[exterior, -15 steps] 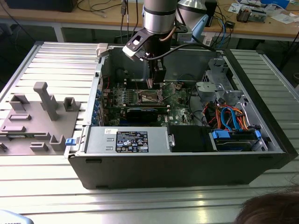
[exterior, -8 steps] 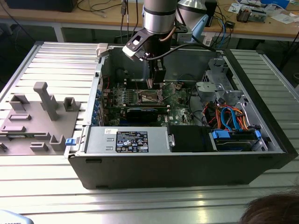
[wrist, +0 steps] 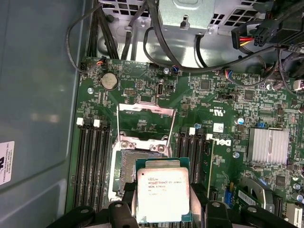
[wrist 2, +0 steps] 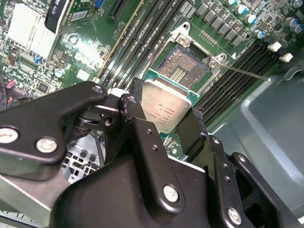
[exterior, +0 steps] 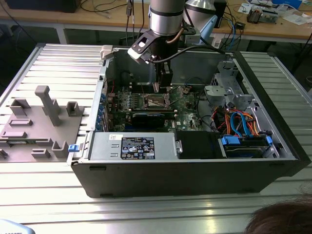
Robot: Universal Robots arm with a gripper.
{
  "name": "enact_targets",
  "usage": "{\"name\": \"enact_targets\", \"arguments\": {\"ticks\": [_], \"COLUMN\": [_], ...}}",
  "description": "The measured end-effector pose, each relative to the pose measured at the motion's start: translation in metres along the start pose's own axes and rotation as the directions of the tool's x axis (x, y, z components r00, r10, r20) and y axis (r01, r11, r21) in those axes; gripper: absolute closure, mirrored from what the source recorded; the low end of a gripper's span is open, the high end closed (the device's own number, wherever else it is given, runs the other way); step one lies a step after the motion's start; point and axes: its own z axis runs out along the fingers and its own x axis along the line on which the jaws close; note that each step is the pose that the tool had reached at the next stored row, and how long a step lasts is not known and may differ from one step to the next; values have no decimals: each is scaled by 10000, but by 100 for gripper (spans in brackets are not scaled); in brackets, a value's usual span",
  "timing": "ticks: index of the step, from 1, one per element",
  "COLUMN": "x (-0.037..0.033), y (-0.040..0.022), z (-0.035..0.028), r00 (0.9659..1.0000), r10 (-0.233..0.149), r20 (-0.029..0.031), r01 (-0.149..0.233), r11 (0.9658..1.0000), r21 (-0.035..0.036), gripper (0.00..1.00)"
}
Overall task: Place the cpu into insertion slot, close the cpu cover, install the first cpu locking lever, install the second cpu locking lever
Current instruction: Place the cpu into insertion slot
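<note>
Two black fingers [wrist 2: 137, 97] of the gripper [wrist 2: 164, 114] pinch the cpu [wrist 2: 166, 105] by its edges. I see it hang over the board [wrist: 213, 95], near the slot [wrist 2: 183, 71] but not in it. The slot is bare, and the cover [wrist: 146, 113] is tipped up out of the way. I think the big risk is the cpu going down crooked or a bit to one side. Then it could sit on the silver rim or bend the tiny pins. It could also be turned the wrong way, and I cannot tell that from its corner marks. If the pinch is weak, it may slip and drop. The second wrist view lets me see the fingers on the cpu and a thin lever [wrist 2: 247, 72] sticking out beside the slot. The first wrist view lets me see the open cover and the cpu hiding part of the slot. The exterior view lets me see the whole case [exterior: 195, 168] and the arm [exterior: 165, 19] reaching down into it.
</note>
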Motion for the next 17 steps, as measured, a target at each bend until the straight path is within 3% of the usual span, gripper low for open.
{"name": "enact_targets", "arguments": {"ticks": [17], "x": [0], "y": [0], "z": [8], "r00": [9999], "r10": [153], "r20": [16], "r01": [-153], "r11": [9999], "r21": [4], "gripper": [46]}}
